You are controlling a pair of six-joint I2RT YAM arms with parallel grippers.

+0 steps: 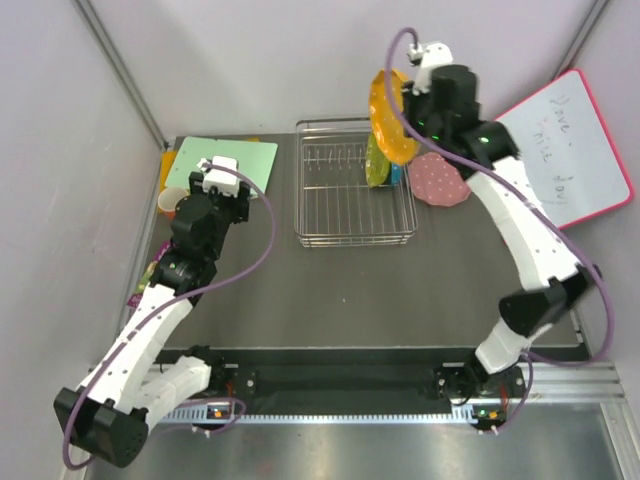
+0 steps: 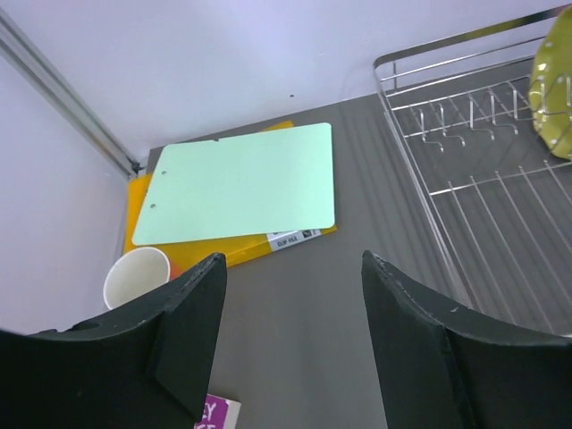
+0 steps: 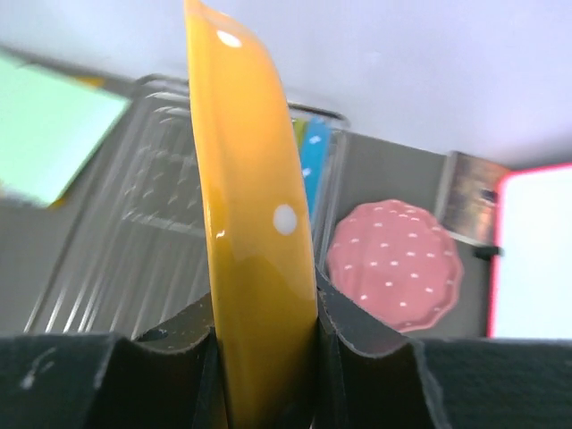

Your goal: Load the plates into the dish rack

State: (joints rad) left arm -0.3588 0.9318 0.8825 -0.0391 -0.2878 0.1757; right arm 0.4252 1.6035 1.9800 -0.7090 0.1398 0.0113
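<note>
My right gripper (image 1: 408, 100) is shut on the orange plate (image 1: 388, 116), held on edge above the right end of the dish rack (image 1: 352, 235); it fills the right wrist view (image 3: 255, 223) between the fingers (image 3: 357, 335). The yellow-green plate (image 1: 375, 160) and the blue plate (image 1: 394, 174) stand upright in the rack. The pink plate (image 1: 440, 180) lies flat on the table right of the rack, also in the right wrist view (image 3: 393, 264). My left gripper (image 2: 290, 295) is open and empty over the table left of the rack (image 2: 465, 134).
A green cutting board (image 1: 225, 165) lies on a yellow clip file (image 2: 223, 255) at the back left, with an orange cup (image 1: 172, 205) beside it. A whiteboard (image 1: 570, 150) leans at the right. A purple packet (image 1: 150, 275) lies at the left edge.
</note>
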